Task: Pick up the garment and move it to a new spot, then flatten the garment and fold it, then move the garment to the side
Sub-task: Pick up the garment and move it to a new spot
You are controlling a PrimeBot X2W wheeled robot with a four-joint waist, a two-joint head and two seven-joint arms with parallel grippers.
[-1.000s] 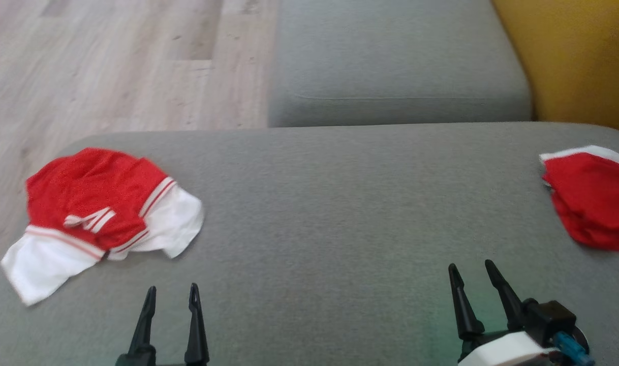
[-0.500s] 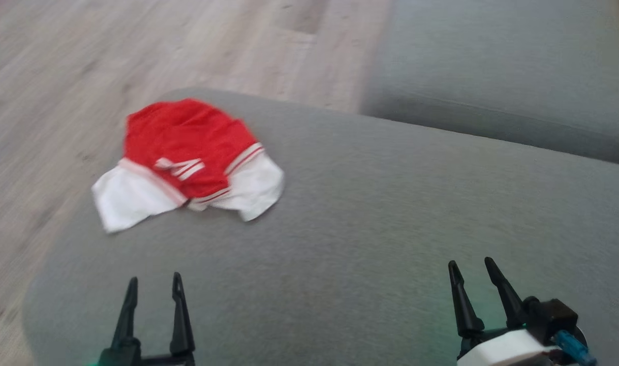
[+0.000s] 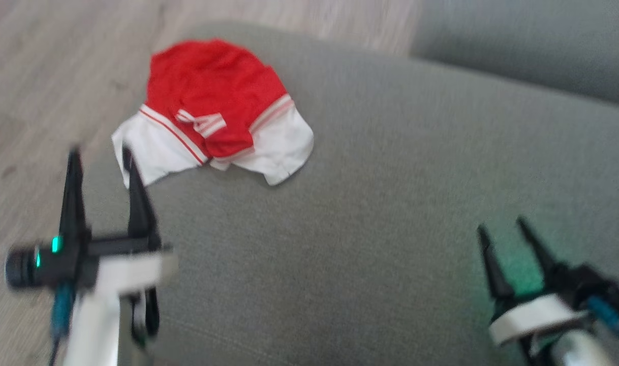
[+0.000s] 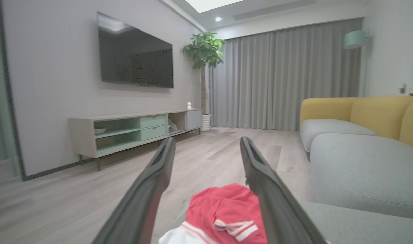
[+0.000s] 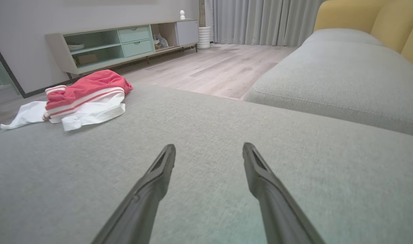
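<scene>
Hovering near crumpled garment (image 3: 213, 96) on sofa (image 3: 365, 203), left pincer (image 3: 101, 151) spread wide

We look along our left gripper (image 4: 207, 140), its two dark fingers spread wide, and the red and white garment (image 4: 223, 210) lies crumpled low between them, at the edge of the grey sofa seat (image 4: 362, 223). To the right of the garment rises a yellow backrest (image 4: 362, 112). Beyond the garment stretches the pale wood floor (image 4: 74, 196). Far to its left stand a low cabinet (image 4: 132, 128) and a wall-mounted television (image 4: 135, 61), and well behind it a potted plant (image 4: 203, 51) beside grey curtains (image 4: 281, 74).
</scene>
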